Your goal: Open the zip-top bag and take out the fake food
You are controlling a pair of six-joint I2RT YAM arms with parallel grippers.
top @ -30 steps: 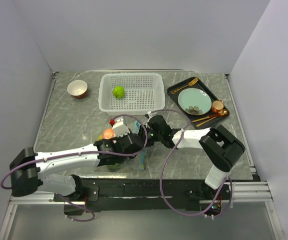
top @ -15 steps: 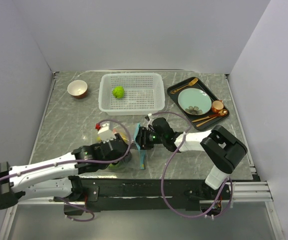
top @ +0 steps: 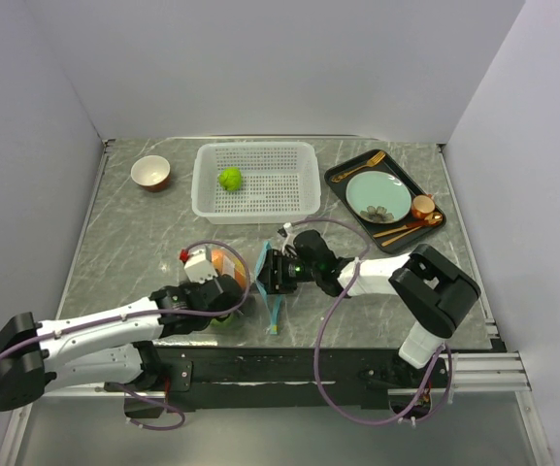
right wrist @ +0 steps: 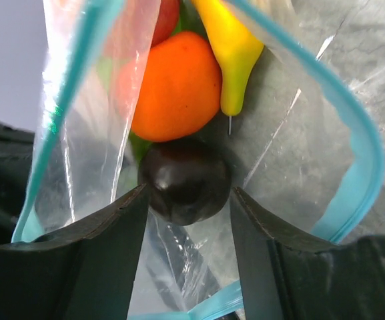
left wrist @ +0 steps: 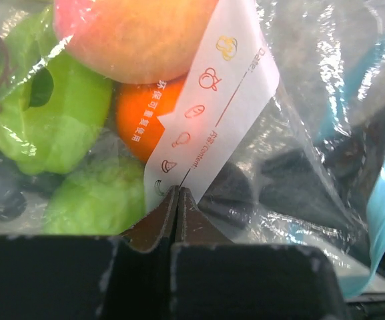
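Zip-top bag (left wrist: 299, 133) lies midway along the near counter (top: 134, 233) edge — left gripper (left wrist: 179, 193) clenched on its film, right gripper (right wrist: 187, 195) in the mouth flanking the dark piece (right wrist: 185, 175) — squeezing yet, I cannot tell. Close gently, then draw straight out.

Bright, even light; white glare streaks the crinkled zip-top bag (left wrist: 312, 80).

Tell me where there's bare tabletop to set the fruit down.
Bare: left side of the table, between the bowl and the left arm. Crowded: front centre, around the zip-top bag and right arm; basket and tray fill the back.
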